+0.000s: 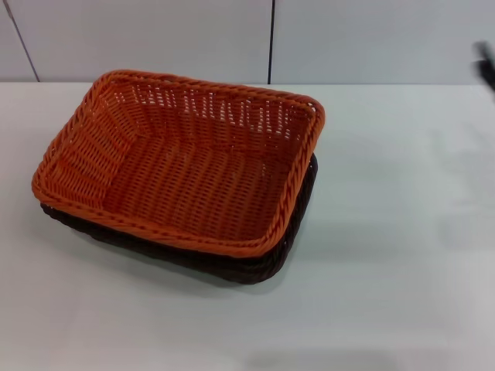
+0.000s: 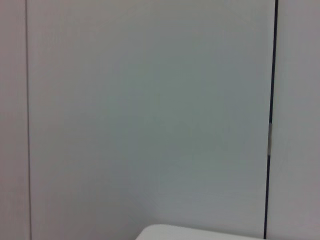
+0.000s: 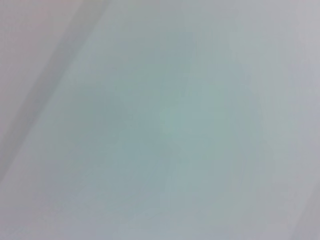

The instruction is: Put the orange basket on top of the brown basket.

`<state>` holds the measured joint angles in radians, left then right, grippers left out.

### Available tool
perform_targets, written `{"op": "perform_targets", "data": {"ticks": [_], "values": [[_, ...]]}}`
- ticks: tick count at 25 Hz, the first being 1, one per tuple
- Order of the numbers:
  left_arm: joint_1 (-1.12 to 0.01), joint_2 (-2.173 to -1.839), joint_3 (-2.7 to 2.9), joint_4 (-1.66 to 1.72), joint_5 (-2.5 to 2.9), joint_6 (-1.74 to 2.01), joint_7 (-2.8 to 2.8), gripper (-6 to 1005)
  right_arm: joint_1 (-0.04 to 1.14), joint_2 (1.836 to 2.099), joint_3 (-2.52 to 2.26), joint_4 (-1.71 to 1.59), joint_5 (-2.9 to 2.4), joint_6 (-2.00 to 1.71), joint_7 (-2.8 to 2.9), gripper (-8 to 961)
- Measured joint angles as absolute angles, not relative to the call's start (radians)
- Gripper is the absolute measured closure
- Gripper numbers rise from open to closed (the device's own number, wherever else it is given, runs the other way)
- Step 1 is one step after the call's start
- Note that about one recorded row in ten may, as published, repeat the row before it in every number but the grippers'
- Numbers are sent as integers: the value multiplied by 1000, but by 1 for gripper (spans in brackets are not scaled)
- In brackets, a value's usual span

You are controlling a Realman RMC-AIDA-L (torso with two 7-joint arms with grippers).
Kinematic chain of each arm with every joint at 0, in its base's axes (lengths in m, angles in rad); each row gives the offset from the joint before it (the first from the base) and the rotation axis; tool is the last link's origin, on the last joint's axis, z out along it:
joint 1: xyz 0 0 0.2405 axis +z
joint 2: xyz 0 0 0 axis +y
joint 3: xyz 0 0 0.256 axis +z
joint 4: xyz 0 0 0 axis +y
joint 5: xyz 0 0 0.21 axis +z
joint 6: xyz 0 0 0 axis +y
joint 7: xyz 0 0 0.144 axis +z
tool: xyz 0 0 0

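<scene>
In the head view the orange basket (image 1: 182, 166) sits nested in the brown basket (image 1: 255, 263), left of the table's middle. Only the brown basket's dark rim and side show, along the near and right edges under the orange one. Both stand level and nothing touches them. A dark blurred sliver of my right gripper (image 1: 486, 66) shows at the far right edge, well away from the baskets. My left gripper is out of view. Neither wrist view shows a basket.
The baskets rest on a white table (image 1: 387, 270). A pale panelled wall (image 1: 348, 39) with a dark vertical seam runs behind it. The left wrist view shows that wall and a table corner (image 2: 200, 234). The right wrist view shows only a blank pale surface.
</scene>
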<state>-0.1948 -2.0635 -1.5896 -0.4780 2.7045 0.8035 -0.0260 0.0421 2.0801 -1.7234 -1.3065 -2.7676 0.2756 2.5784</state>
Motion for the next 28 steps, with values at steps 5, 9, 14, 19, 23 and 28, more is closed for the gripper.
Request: {"op": "perform_targets", "data": {"ticks": [5, 9, 14, 19, 23, 28], "values": [[-187, -2064, -1589, -476, 2700, 837, -32, 199, 79, 2075, -1720, -957, -2404, 678, 2778, 261], [-193, -2066, -1589, -447, 2700, 869, -32, 199, 107, 2075, -1730, -740, -2280, 834, 2951, 261], [-202, -2066, -1589, -419, 2700, 895, -29, 199, 124, 2084, -1871, -571, -2174, 1091, 2954, 261], [-202, -2065, -1589, -415, 2700, 908, -26, 199, 118, 2084, -1923, -542, -2151, 1152, 2954, 261], [-202, -2065, -1588, -414, 2701, 910, -26, 199, 122, 2086, -1934, -526, -2146, 1153, 2954, 261], [-201, -2065, -1588, -409, 2701, 911, -26, 199, 123, 2087, -1934, -519, -2145, 1154, 2954, 261]]}}
